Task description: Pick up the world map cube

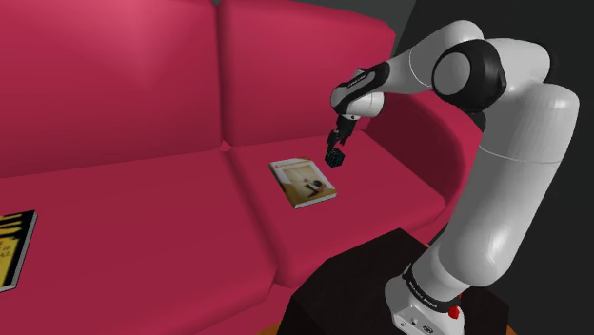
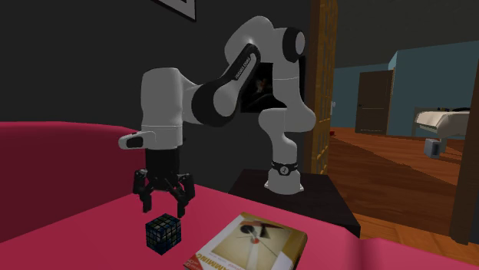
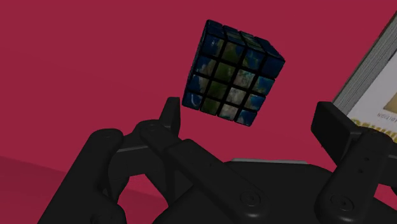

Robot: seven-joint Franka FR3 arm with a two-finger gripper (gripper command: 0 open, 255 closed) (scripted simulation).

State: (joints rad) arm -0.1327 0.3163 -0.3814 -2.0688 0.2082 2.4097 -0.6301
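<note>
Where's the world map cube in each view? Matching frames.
Shoulder view: cube on the sofa, under the gripper, up-right of the book.
Second exterior view: cube lower left, below the gripper, left of the book.
Wrist view: cube beyond the open fingers, book beside it.
Shared landmark: the book.

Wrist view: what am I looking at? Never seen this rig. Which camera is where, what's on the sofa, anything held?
It's a simulator render. The machine is one white robot arm on a black box stand beside a red sofa. The shoulder view looks down over the seat from beside the stand; the second exterior view faces the arm across the sofa; the wrist view rides on the hand, so the black shapes are its own gripper. On the seat lie the dark world map cube, a pale book beside it, and another book farther off. The fingers are open, above the cube; nothing is held.
</note>
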